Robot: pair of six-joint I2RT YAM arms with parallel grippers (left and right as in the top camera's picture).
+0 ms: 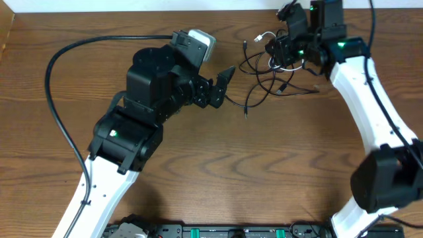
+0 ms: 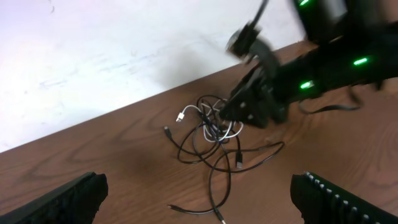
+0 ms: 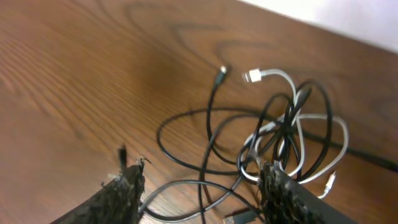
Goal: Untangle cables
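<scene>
The cables (image 1: 263, 74) lie in one tangled heap on the wooden table at the back right: two or so black cords and a white cord (image 3: 281, 77) looped through each other. A loose black end (image 2: 214, 208) trails toward my left gripper (image 1: 223, 86), which hangs wide open just left of the heap, holding nothing. My right gripper (image 1: 283, 54) hovers well above the far right side of the heap. Its jaws stand apart in the right wrist view (image 3: 199, 190), with black loops lying between them, and the right finger (image 3: 298, 199) is well above the white and black loops.
A white wall (image 2: 93, 56) borders the table's far edge close behind the heap. The left arm's thick black wire (image 1: 56, 99) arcs over the table's left side. A black equipment rail (image 1: 218, 231) runs along the front edge.
</scene>
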